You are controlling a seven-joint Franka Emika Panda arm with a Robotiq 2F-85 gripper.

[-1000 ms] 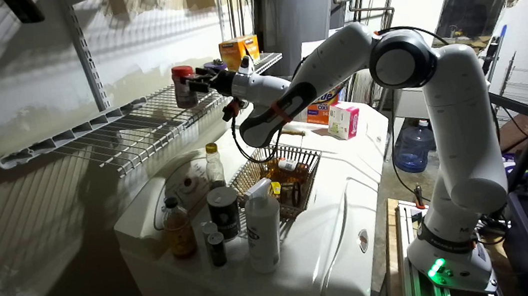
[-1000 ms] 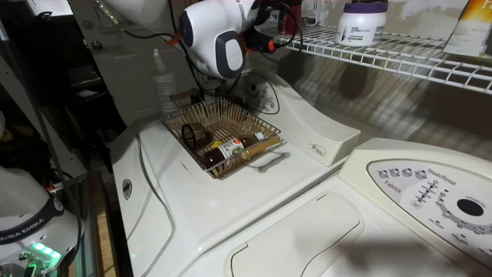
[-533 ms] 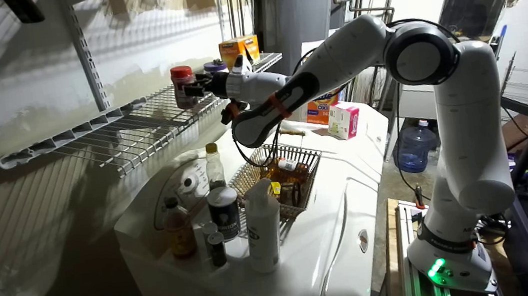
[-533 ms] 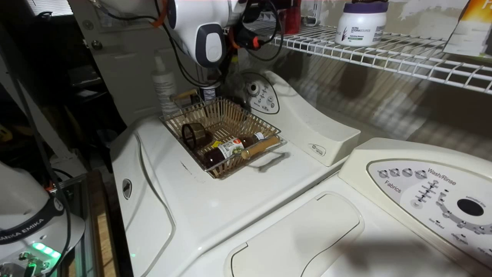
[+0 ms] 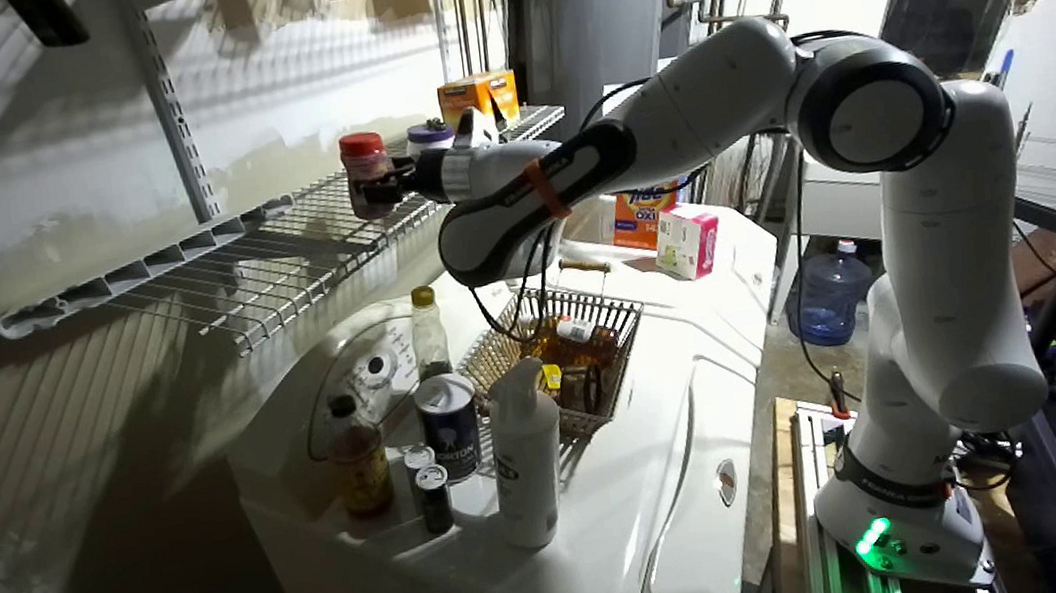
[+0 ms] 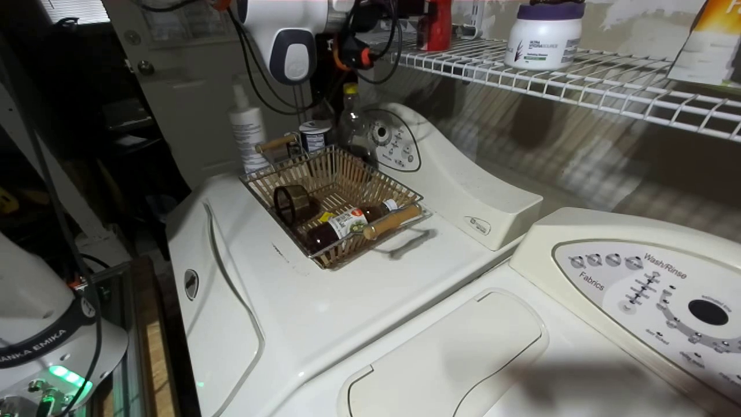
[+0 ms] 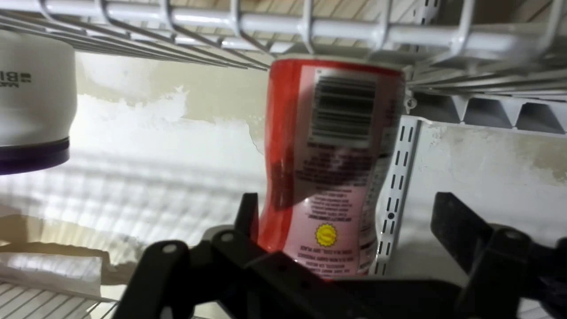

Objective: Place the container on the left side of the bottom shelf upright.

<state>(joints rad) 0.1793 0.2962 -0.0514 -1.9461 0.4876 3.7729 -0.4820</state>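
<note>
The container [image 5: 365,170], a jar with a red cap and a red and pale label, stands upright on the bottom shelf [image 5: 305,284]. It shows partly in an exterior view [image 6: 437,26], its cap cut off by the frame's top. The wrist view is upside down; there the container [image 7: 332,168] has its base on the shelf wires [image 7: 266,26]. My gripper [image 7: 347,210] is open around the container's upper part, one finger close beside or touching it, the other clearly apart. The cap is hidden behind the gripper there. In an exterior view the gripper [image 5: 386,191] is at the container's side.
A white jar with a purple lid [image 6: 544,37] and an orange box [image 5: 479,103] stand farther along the shelf. A grey plastic strip [image 5: 147,268] lies at its wall side. Below, several bottles and cans and a basket [image 6: 336,208] stand on the white machine.
The wrist has come lower and more level beside the container, and the arm's elbow has shifted up and back. The container has shifted very slightly, if at all, and stays upright.
</note>
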